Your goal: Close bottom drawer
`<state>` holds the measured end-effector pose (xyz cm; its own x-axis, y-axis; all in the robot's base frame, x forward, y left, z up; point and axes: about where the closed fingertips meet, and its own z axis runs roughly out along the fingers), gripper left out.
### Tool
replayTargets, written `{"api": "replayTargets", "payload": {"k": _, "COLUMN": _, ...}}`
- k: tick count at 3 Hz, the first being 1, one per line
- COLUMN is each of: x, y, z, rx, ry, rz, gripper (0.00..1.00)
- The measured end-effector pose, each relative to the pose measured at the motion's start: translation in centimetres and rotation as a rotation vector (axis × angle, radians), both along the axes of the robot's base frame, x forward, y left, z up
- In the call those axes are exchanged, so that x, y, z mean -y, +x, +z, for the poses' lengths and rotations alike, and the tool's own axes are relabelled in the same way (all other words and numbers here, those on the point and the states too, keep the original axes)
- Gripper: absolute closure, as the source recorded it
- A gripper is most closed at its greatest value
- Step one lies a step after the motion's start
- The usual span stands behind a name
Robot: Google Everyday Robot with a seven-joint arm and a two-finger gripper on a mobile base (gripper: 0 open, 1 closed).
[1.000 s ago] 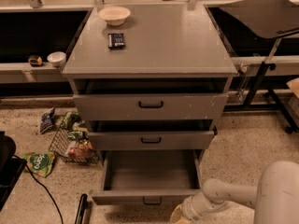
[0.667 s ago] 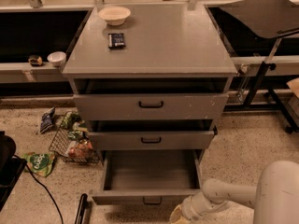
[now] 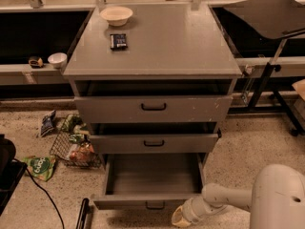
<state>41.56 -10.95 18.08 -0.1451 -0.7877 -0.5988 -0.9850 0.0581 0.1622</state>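
Observation:
The grey cabinet [image 3: 152,56] has three drawers. The bottom drawer [image 3: 152,178] is pulled far out and its inside is empty. Its slim front panel [image 3: 138,202] carries a small black handle [image 3: 155,205] near the lower edge of the view. My gripper [image 3: 179,217] sits low at the bottom, just below the right part of the drawer front. The white arm [image 3: 224,199] runs back from it to the lower right. The top drawer [image 3: 153,109] and the middle drawer [image 3: 153,142] each stand slightly open.
A bowl [image 3: 116,15] and a dark packet [image 3: 118,40] lie on the cabinet top. A wire basket [image 3: 76,149] and snack bags [image 3: 40,166] lie on the floor at left. A black cable [image 3: 43,192] runs over the floor. A black table leg [image 3: 267,80] stands at right.

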Motion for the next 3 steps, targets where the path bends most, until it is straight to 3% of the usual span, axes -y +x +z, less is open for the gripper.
{"api": "replayTargets", "payload": {"k": 2, "x": 1.5, "y": 3.9, "z": -1.8, "rx": 0.146, "ry": -0.053, "rz": 0.014, "gripper": 1.00}}
{"api": "replayTargets", "payload": {"k": 3, "x": 1.7, "y": 5.1, "z": -1.4, "rx": 0.209, "ry": -0.050, "rz": 0.012, "gripper": 0.82}}
